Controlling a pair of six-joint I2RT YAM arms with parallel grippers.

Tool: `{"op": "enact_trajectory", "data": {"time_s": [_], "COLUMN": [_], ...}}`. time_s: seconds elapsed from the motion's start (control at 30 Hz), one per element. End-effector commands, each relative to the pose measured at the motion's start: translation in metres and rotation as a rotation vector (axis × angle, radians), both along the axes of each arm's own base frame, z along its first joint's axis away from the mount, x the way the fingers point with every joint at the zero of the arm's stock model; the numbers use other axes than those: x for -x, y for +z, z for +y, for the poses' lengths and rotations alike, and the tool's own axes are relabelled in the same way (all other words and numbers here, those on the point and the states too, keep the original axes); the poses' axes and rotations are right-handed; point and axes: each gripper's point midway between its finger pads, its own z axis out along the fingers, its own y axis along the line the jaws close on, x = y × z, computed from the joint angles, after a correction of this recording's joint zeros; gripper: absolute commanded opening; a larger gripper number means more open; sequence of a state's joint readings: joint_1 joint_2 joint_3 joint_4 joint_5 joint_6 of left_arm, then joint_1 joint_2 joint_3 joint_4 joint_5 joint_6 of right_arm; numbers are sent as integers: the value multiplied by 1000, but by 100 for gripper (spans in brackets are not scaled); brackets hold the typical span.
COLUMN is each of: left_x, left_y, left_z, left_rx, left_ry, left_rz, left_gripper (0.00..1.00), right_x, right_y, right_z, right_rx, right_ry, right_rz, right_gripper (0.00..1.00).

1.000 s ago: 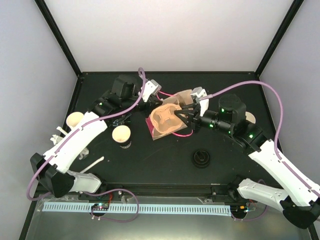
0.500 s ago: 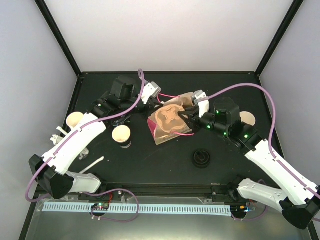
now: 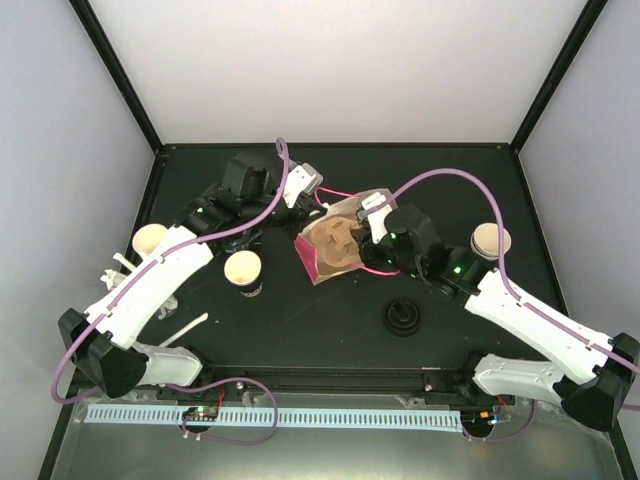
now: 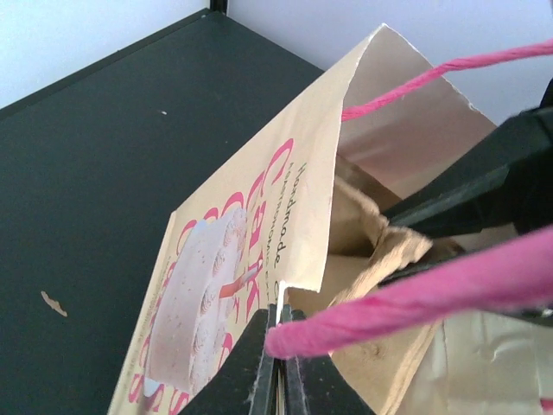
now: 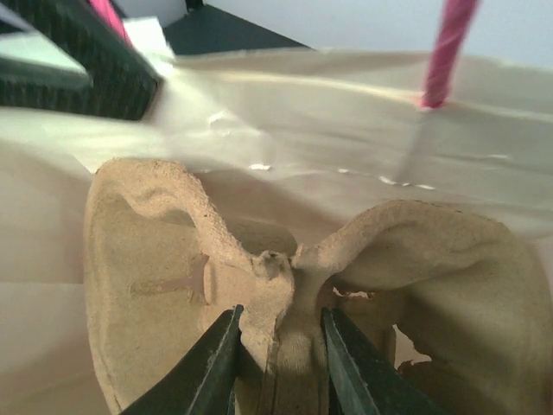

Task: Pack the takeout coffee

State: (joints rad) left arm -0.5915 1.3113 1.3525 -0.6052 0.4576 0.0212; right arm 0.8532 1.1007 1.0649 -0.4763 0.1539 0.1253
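A tan paper bag (image 3: 322, 262) with pink print and pink cord handles lies open in the middle of the table. My left gripper (image 3: 318, 208) is shut on its upper edge (image 4: 281, 337) and holds the mouth open. My right gripper (image 3: 362, 236) is inside the mouth, shut on the centre ridge of the brown pulp tray (image 5: 278, 346). The tray (image 3: 338, 240) sits mostly inside the bag, and both its pockets (image 5: 155, 259) are empty. Three coffee cups stand on the table: one at far left (image 3: 152, 238), one left of the bag (image 3: 243, 268), one at right (image 3: 490, 240).
A black round lid-like object (image 3: 403, 317) lies in front of the bag. A white stirrer (image 3: 185, 328) and a small white piece (image 3: 115, 265) lie at the near left. Black frame posts and white walls ring the table.
My right gripper has moved left with the tray, sliding it deeper into the bag. The right arm has swung left, uncovering the right cup. The left arm has hardly moved.
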Motion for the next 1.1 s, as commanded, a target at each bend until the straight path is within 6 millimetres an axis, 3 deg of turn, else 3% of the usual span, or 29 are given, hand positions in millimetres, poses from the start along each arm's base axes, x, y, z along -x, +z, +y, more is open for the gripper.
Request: {"op": "enact_trajectory", "data": {"time_s": [0.0,0.13,0.3,0.37,0.63,0.8,1.07], "left_x": [-1,-1,2,9,16,8,-14], "left_y": [10,8,8,17,14,11,24], "left_z": [-12,-19,-24,-22,-31,-30,-18], "left_rx": [51,23,-12,-3,9,-5,15], "left_ry": [-20,-20,-15,-17,-29,11,174], "left_rz": [-24,-112,-213,-255,-243,-232,-235], "left_gripper": [2,2,2,1,2,2,2], "right_x": [-7,-4,-11,-12,-26,-27,-12], "right_y": [-16,-34,-53,-52,-58,-56,-90], "right_z": [-8,2,1,1,12,16,16], "right_rx": [86,83,66,26,-14,-43,25], "right_ry": [-79,-65,-139,-156,-214,-197,-135], "right_rz": [-35,10,71,96,157,142,175], "right_gripper": [27,26,26,26,25,24,23]}}
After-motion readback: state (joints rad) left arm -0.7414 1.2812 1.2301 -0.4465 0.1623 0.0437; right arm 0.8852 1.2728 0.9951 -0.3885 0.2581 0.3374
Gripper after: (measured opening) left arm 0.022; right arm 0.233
